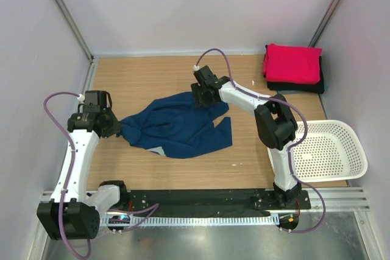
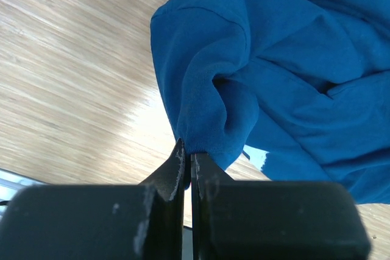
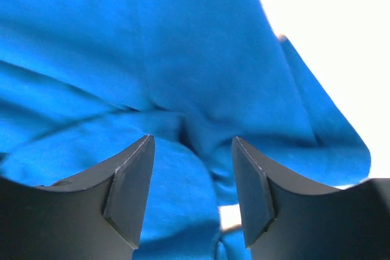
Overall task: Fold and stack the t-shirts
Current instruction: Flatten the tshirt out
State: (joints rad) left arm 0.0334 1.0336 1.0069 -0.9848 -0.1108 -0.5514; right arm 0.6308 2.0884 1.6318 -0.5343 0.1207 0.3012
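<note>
A crumpled navy blue t-shirt [image 1: 177,129] lies in the middle of the wooden table. My left gripper [image 1: 117,127] is at its left edge, shut on a bunched fold of the blue cloth [image 2: 207,120], which meets the closed fingertips. My right gripper [image 1: 200,97] hovers at the shirt's far right corner, open, with the blue cloth [image 3: 183,77] spread below the gap between its fingers [image 3: 131,187]. A folded pink-red t-shirt [image 1: 292,63] rests on a folded black t-shirt [image 1: 296,87] at the back right.
A white perforated basket [image 1: 332,150] sits at the right side of the table, next to the right arm's base. Grey walls close in the table on three sides. Bare wood [image 1: 134,77] shows at the back left.
</note>
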